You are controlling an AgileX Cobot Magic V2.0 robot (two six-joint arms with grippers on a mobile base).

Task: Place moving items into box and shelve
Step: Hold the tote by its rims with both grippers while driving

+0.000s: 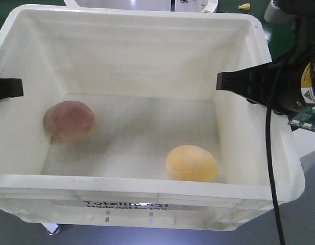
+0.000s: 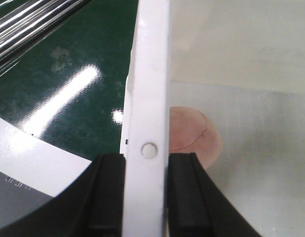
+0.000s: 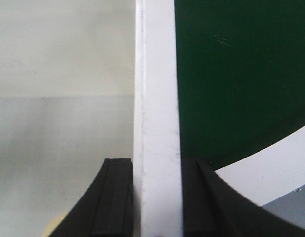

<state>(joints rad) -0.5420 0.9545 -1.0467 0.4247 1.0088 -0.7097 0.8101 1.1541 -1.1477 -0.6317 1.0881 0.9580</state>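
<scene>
The white box with black print fills the front view. Inside it, a pinkish-brown lump lies at the left and a yellow-orange lump at the front right. My left gripper is shut on the box's left rim, one black finger on each side of the wall, with the pinkish lump just beyond. My right gripper is shut on the right rim, also with one finger inside and one outside. A sliver of the yellow lump shows at the lower left.
Glossy green floor with a white curved band lies outside the box. Metal bars run at the upper left. A tiny yellow object sits beyond the box's far right corner. A black cable hangs from the right arm.
</scene>
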